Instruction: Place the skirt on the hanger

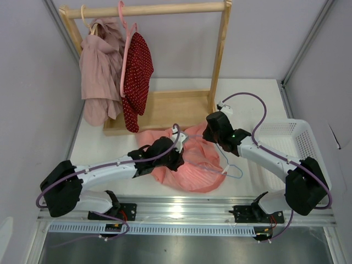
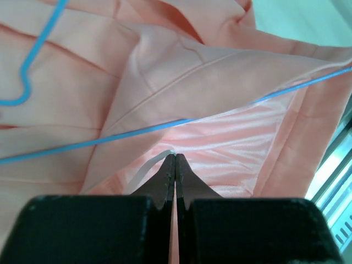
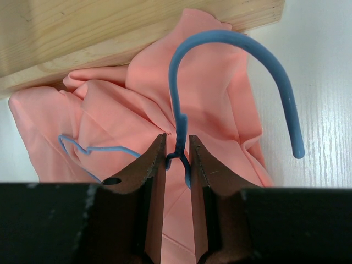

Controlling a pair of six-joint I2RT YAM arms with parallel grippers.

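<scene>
Skirt (image 1: pixel 190 168) lies crumpled mid-table (image 1: pixel 258 104). Its far side touches the rack base (image 1: pixel 165 110); its near side sits close to the table's near edge. Hanger (image 1: pixel 235 170) lies on top of the skirt.

R gripper (image 3: pixel 177 157): fingers clamped on the hanger neck, just under the hook (image 3: pixel 236 44).

L gripper (image 2: pixel 175 165): fingers shut tight at the waist opening. White loop (image 2: pixel 146 171) runs into the tips, so judged a pinch on the skirt, a thin bite. Hanger wire crosses just beyond the tips, over the lining.

Step in hand, est.: open the waist, feed the wire inside.
- L should lift slowly, small rise only, since a thin bite may slip.
- R should hold the hanger level and slide the wire under the lifted edge, not over it.
- Watch for snags in the folds.
</scene>
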